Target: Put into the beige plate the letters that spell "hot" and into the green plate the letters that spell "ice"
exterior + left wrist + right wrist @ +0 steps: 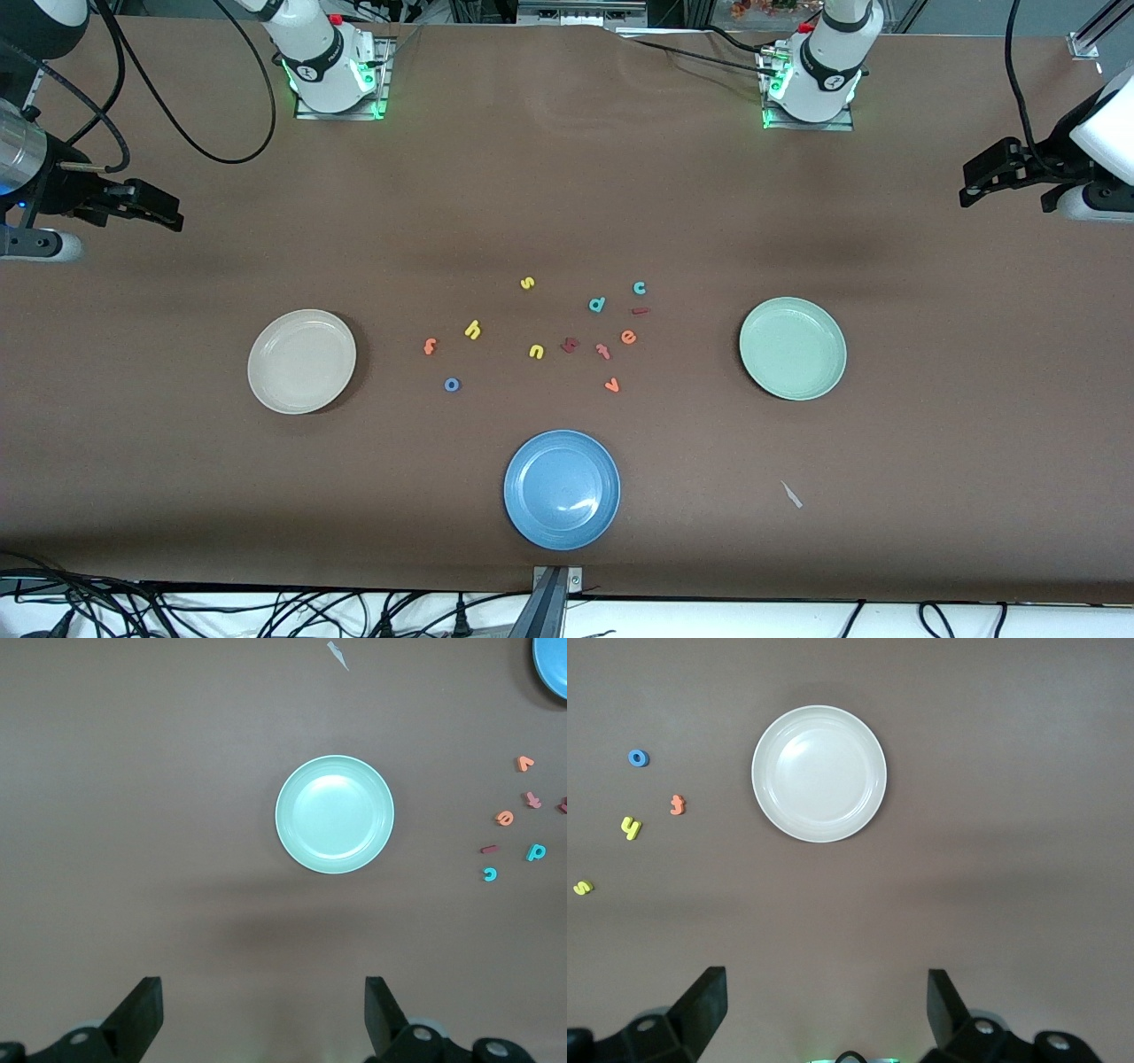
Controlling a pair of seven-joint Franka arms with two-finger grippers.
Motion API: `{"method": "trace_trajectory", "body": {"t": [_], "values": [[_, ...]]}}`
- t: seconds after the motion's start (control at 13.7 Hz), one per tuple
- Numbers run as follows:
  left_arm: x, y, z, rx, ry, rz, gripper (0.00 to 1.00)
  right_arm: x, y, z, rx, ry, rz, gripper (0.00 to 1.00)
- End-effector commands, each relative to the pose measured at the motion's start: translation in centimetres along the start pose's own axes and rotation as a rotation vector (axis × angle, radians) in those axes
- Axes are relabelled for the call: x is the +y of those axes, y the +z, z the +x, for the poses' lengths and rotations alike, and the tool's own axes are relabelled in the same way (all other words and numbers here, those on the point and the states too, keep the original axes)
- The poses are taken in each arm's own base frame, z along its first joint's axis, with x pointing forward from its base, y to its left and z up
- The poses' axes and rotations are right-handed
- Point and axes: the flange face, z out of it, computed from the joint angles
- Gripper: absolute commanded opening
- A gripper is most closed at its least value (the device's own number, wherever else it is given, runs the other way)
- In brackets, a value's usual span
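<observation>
Front view shows a brown table (567, 177) with cables along its edges. The beige plate (301, 361) lies toward the right arm's end, the green plate (792, 348) toward the left arm's end, both empty. Between them lie the small letters: yellow h (472, 330), blue o (452, 385), orange t (430, 346), teal c (639, 287), dark red i (640, 311), orange e (628, 337). A blue plate (562, 489) lies nearer the camera. The left gripper (974, 188) and right gripper (168, 213) wait at the table's ends, jaws wide apart, holding nothing.

Blue plate (554, 665) cut by left wrist view edge; both arms' upper links cropped in front view.
</observation>
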Motion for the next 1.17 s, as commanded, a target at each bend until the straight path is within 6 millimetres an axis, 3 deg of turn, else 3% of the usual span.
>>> {"method": "trace_trajectory", "body": {"t": [0.0, 0.37, 0.73, 0.88, 1.1], "values": [[0.0, -0.6, -0.4, -0.002, 0.007, 0.019, 1.00, 0.0, -0.3, 0.0, 0.001, 0.011, 0.016, 1.00], [0.2, -0.7, -0.4, 0.003, 0.010, 0.008, 1.00, 0.0, -0.3, 0.0, 0.003, 0.011, 0.016, 1.00], [1.7, -0.9, -0.3, 0.017, 0.027, 0.012, 1.00, -0.1, -0.3, 0.0, 0.002, 0.009, 0.016, 1.00], [2.3, 0.8, 0.6, -0.016, 0.041, 0.011, 1.00, -0.1, -0.2, 0.0, 0.000, 0.011, 0.016, 1.00], [2.4, 1.1, 0.7, -0.024, 0.048, 0.011, 1.00, -0.2, -0.2, 0.0, -0.005, 0.008, 0.015, 1.00]]}}
